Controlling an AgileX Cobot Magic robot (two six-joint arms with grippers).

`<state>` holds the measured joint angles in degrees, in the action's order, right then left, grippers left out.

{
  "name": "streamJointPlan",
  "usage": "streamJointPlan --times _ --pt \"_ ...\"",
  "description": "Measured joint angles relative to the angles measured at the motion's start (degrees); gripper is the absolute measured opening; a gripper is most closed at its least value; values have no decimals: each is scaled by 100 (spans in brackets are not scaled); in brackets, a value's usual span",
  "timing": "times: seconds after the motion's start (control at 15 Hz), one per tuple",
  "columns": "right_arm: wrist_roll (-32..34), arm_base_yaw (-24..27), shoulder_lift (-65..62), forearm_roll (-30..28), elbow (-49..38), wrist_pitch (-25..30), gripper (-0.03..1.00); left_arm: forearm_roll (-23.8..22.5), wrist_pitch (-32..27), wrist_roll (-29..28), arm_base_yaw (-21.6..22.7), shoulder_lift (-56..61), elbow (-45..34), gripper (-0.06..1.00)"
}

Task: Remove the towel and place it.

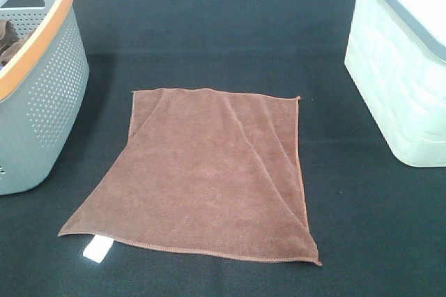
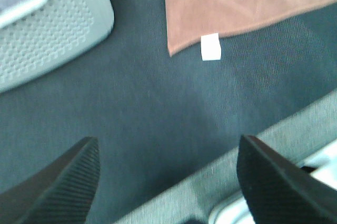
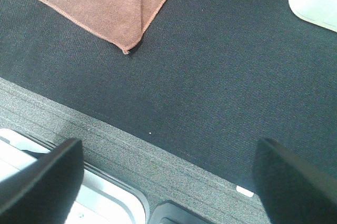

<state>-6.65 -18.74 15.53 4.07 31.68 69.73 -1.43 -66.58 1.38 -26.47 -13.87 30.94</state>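
the towel point(image 1: 202, 178) is seen as soft, napped reddish-brown cloth, matt, edged with a stitched hem and a small white tag point(image 1: 97, 249). the table cover point(image 1: 209, 32) is shown as dark, matt woven fabric. the grey basket point(image 1: 49, 95) appears as perforated plastic with a smooth orange rim; the white bin point(image 1: 397, 81) as moulded plastic.

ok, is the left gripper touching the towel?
Apart. The left wrist view shows the left gripper with jaws open and a stretch of bare black mat between them and the towel, whose white tag lies untouched.
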Motion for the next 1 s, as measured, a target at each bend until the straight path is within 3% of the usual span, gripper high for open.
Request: streamJointPlan --times 0.13,0.27,1.0 --pt "0 0 -17 0 -63 -481 82 29 544 17 0 0 -126 70" --pt "0 0 -23 0 -218 -837 82 86 647 183 0 0 -166 70" --pt "0 0 -23 0 -252 -859 82 212 647 332 0 0 -229 70"
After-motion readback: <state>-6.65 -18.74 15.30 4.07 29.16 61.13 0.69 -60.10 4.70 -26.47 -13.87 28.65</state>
